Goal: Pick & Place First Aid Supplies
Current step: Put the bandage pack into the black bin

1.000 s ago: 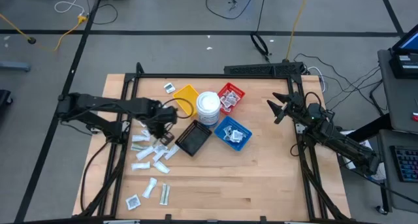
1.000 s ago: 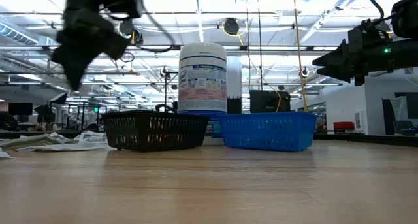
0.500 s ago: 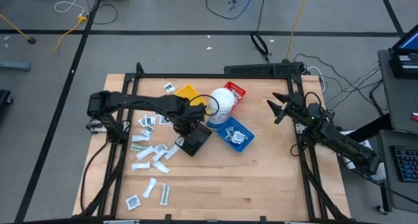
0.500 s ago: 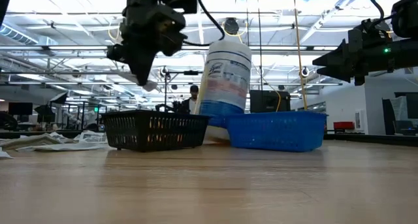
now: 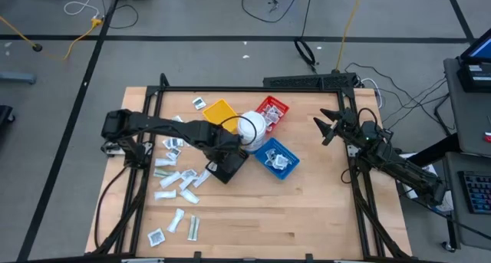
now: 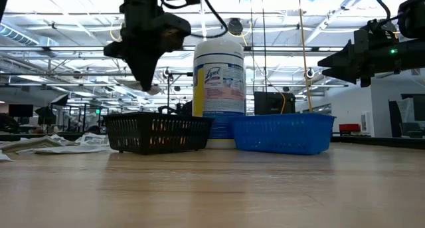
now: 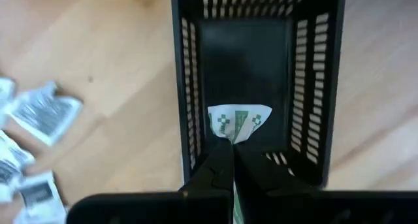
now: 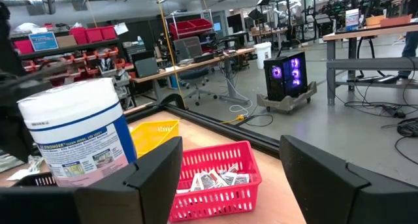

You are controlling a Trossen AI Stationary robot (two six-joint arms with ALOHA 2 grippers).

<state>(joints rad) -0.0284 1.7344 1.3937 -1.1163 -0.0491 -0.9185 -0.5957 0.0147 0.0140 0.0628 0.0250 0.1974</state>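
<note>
- Since a moment ago the white tub stands upright again, and my left gripper hangs over the black tray.
- Its jaws are pressed together, pinching a white packet, seemingly above the tray floor.
- More packets lie on the desk.
- My right gripper waits aside, jaws spread.

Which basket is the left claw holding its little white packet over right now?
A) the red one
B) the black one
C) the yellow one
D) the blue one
B: the left claw, shut on a white packet, hangs over the black basket.
</note>
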